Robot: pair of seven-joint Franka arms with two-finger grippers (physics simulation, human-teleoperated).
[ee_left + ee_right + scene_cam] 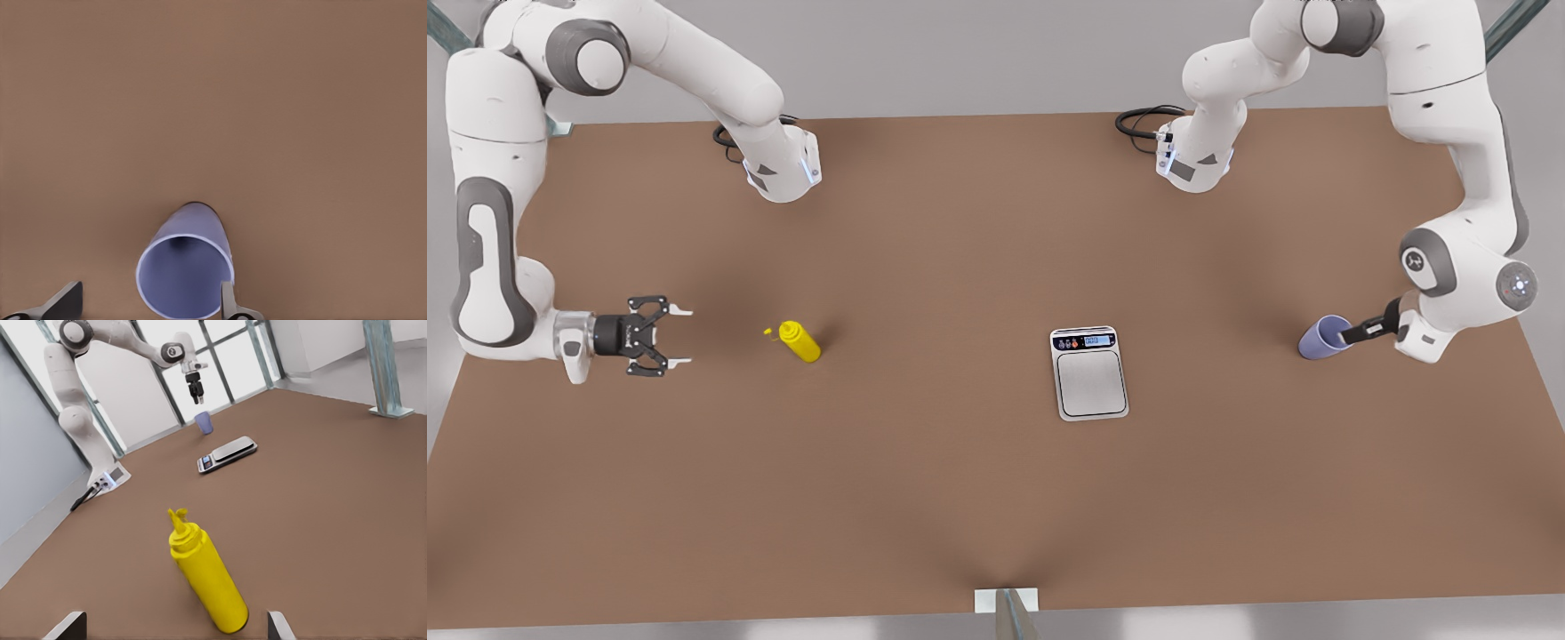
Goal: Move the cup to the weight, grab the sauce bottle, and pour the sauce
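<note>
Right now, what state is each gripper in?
Left gripper: open, fingers above the cup's rim, not yet closed.
Right gripper: open, holding nothing, facing the sauce bottle.

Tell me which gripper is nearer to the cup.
Left. The left gripper hangs right over the cup, fingers open; the right gripper waits across the table by the sauce bottle.

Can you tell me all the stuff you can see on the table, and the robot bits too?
cup: one, lavender, on the front view's right, upright on the table
kitchen scale: one, silver-grey with a black panel, near the middle
sauce bottle: one, yellow, on the front view's left, standing
table: one, brown
left end effector: one, black, open, right above the cup
right end effector: one, black, open, beside the sauce bottle, apart from it
</note>
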